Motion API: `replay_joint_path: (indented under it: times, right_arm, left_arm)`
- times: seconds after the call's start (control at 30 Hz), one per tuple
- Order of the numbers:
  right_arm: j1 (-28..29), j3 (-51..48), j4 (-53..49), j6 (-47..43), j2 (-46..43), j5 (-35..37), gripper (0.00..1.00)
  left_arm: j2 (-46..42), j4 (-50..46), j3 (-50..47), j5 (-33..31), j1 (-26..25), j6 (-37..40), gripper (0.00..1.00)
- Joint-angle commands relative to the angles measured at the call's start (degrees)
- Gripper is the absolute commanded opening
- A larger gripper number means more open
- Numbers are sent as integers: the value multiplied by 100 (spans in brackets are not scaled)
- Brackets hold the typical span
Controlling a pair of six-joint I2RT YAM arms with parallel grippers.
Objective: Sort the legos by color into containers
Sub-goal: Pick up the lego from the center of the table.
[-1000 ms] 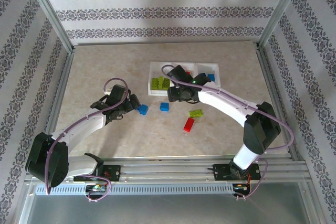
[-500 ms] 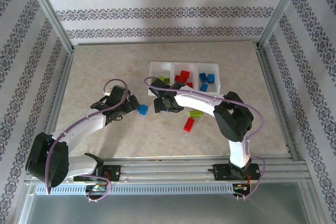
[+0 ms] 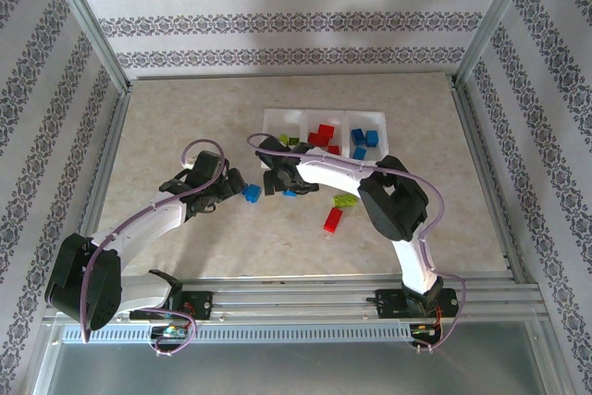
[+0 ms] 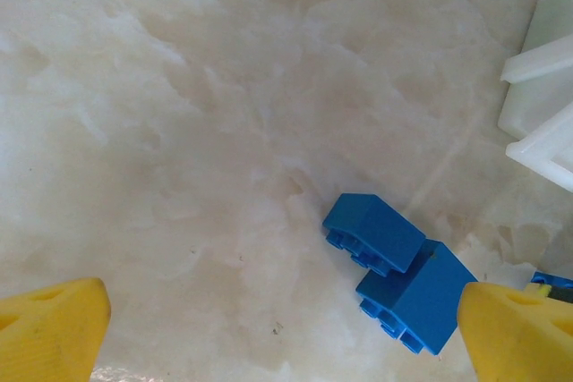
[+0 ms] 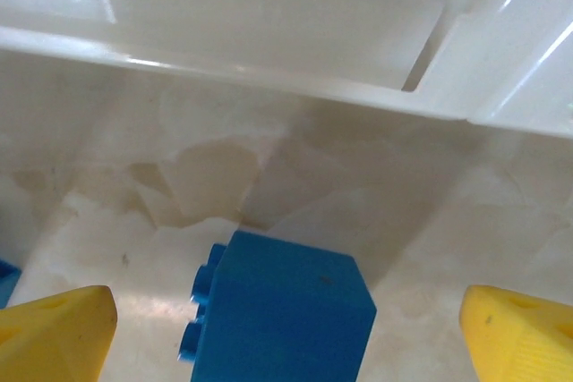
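The containers are a white three-compartment tray (image 3: pixel 275 117) holding green (image 3: pixel 288 141), red (image 3: pixel 323 134) and blue legos (image 3: pixel 364 140). My left gripper (image 3: pixel 235 185) is open, low over the table. Two blue legos (image 4: pixel 374 232) lie joined or touching just inside its right fingertip (image 4: pixel 519 328). My right gripper (image 3: pixel 277 183) is open in front of the tray's left end, straddling a blue lego (image 5: pixel 277 315) on its side. Both of its fingertips (image 5: pixel 54 333) stand clear of that brick. A green lego (image 3: pixel 345 199) and a red lego (image 3: pixel 332 220) lie loose on the table.
The tray's near wall (image 5: pixel 269 42) stands just beyond the right gripper. A tray corner (image 4: pixel 546 105) is at the right edge of the left wrist view. The two grippers sit close together. Metal frame rails (image 3: pixel 476 154) border the table.
The right arm swung from over the tray down and left to the blue lego in front of it, and its jaws spread wide. The left arm stayed still.
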Motion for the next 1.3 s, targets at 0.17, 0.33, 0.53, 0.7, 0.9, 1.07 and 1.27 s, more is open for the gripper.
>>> replay_joint_path:
  times: [0.17, 0.33, 0.53, 0.7, 0.9, 1.07, 1.27]
  right_arm:
    - [-188, 195, 200, 15, 270, -328, 85]
    - [-207, 259, 174, 6, 405, -364, 77]
    - [-203, 185, 148, -38, 397, -375, 67]
    - [-216, -15, 165, -134, 268, -375, 54]
    - [-216, -364, 217, -189, -72, -360, 42]
    - [-207, -601, 227, -179, -501, -298, 37]
    - [-216, -887, 142, -252, -1236, -75, 35]
  left_arm:
    - [35, 49, -43, 8, 139, 14, 100]
    - [61, 58, -43, 42, 152, 22, 100]
    - [61, 63, -59, 49, 158, 7, 100]
    - [56, 67, -61, 62, 159, 0, 100]
    - [57, 89, -61, 35, 165, -5, 100]
    - [87, 120, -75, 52, 171, -27, 100]
    - [104, 120, -61, 70, 178, -23, 100]
